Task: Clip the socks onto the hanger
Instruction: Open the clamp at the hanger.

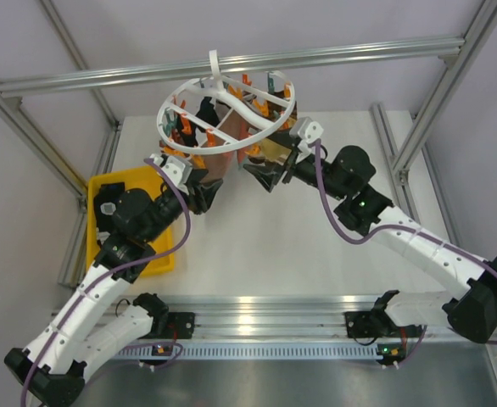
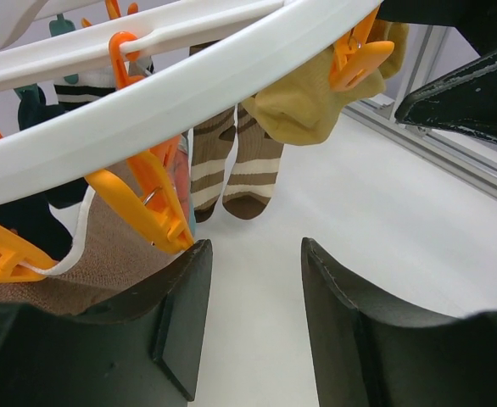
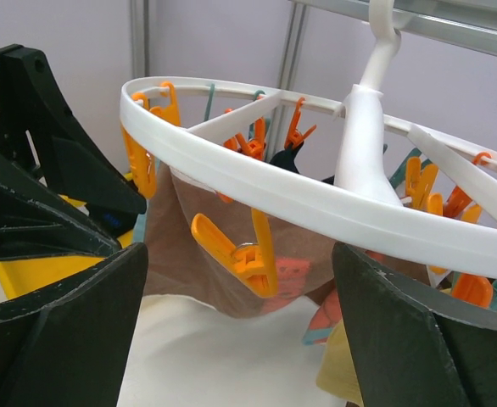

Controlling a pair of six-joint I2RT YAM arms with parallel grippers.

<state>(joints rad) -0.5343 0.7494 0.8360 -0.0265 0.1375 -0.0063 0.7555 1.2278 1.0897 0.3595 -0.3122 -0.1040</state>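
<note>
Left pincer [image 2: 253,254] parted beneath hanger [image 2: 189,85].

The hanger [image 3: 316,203] is white, its clips orange [image 3: 236,254] and teal [image 2: 60,25]. One pair of socks [image 2: 231,165] is striped brown and cream; another sock [image 2: 299,110] is plain mustard yellow, a third [image 3: 189,246] plain brown, a fourth [image 2: 24,225] dark navy, almost black. The tray [image 1: 97,191] is bright yellow, the table [image 1: 257,237] white.
</note>
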